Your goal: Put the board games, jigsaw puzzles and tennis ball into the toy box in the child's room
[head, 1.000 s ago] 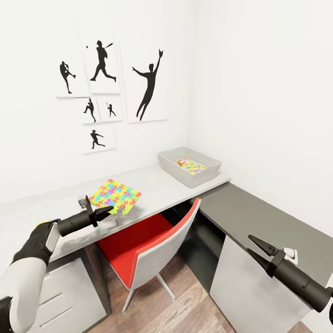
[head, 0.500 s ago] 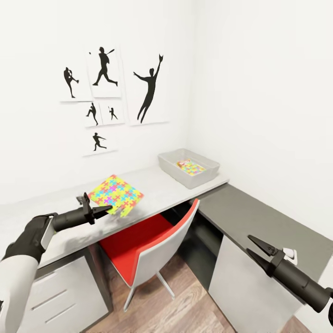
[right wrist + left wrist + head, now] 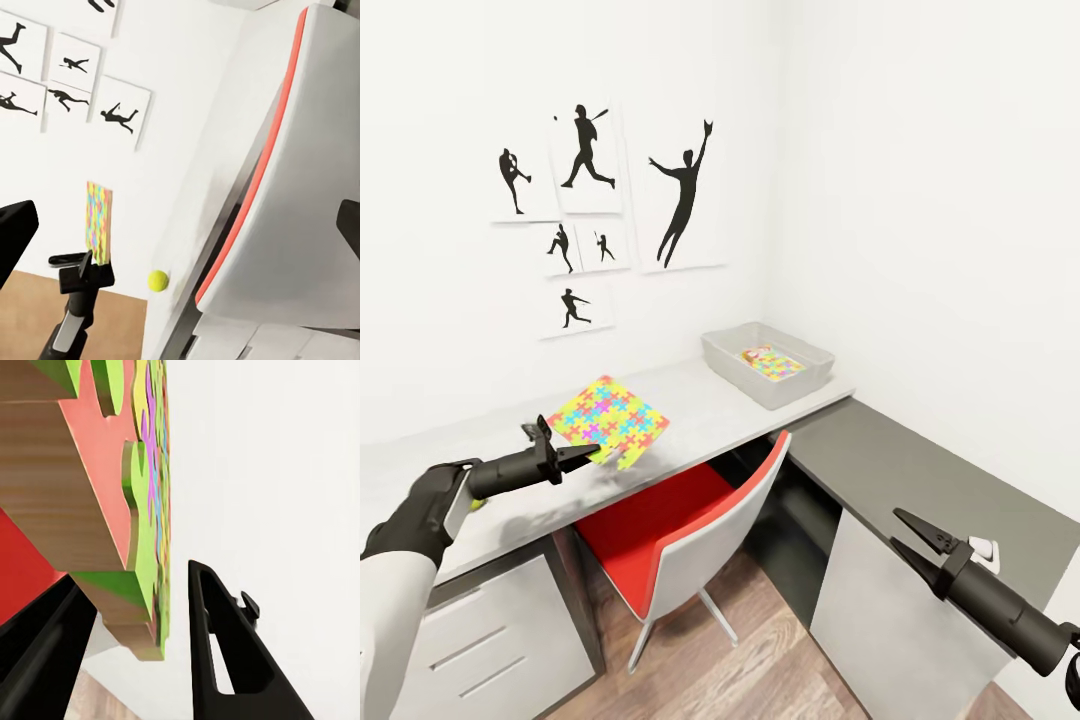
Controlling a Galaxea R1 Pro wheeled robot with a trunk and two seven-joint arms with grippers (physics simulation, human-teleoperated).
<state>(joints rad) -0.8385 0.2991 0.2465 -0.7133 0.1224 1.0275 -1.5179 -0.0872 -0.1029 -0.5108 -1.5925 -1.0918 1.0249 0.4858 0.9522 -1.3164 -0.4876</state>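
Note:
My left gripper (image 3: 596, 456) is shut on the near corner of a multicolour jigsaw puzzle (image 3: 610, 418), held tilted just above the pale table (image 3: 700, 400). In the left wrist view the puzzle's edge (image 3: 146, 577) sits between the two fingers (image 3: 225, 652). At the table's far right end stands the grey toy box (image 3: 730, 368), with a second jigsaw puzzle (image 3: 774, 364) lying inside. The tennis ball (image 3: 157, 280) rests on the table near my left wrist. My right gripper (image 3: 896, 529) hangs open and holds nothing, low in front of the dark side section (image 3: 920, 460).
A chair with a red seat and grey back (image 3: 700, 530) is pushed under the table between my arms. White drawers (image 3: 480, 640) stand below my left arm. Black baseball silhouette pictures (image 3: 590, 190) hang on the wall.
The left gripper has raised the puzzle slightly off the table and drawn back a little to the left. The view shifted slightly. The right arm has hardly moved.

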